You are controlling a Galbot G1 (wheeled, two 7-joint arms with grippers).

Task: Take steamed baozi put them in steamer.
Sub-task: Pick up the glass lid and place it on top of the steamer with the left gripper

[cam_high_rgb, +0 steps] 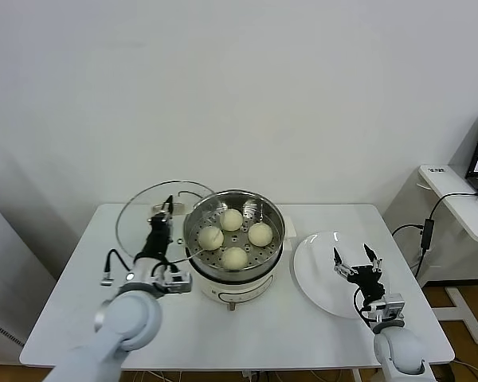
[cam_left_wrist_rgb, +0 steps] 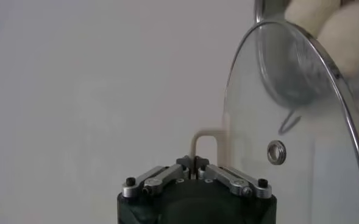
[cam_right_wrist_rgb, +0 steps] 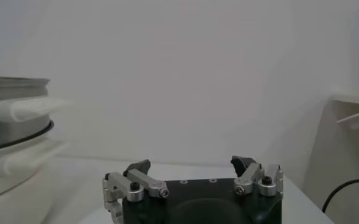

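Observation:
Several cream-white steamed baozi [cam_high_rgb: 234,257] lie inside the shiny steel steamer [cam_high_rgb: 271,213] at the table's middle. My left gripper [cam_high_rgb: 166,207] is just left of the steamer, shut on the cream handle [cam_left_wrist_rgb: 205,137] of the glass lid [cam_high_rgb: 139,211]. It holds the lid tilted on edge beside the basket. In the left wrist view the left gripper [cam_left_wrist_rgb: 195,161] pinches the handle's thin bar, with the lid [cam_left_wrist_rgb: 301,140] standing beside it. My right gripper [cam_high_rgb: 351,253] hovers open and empty over the white plate [cam_high_rgb: 311,267]. The right wrist view shows the right gripper [cam_right_wrist_rgb: 194,164] with jaws wide apart and the steamer [cam_right_wrist_rgb: 8,115] off to one side.
The steamer sits on a white cooker base [cam_high_rgb: 231,290]. Off the table's right end stands a white side table [cam_high_rgb: 462,191] with a laptop, and a black cable [cam_high_rgb: 426,227] hangs from it. The table's front edge runs well behind both grippers.

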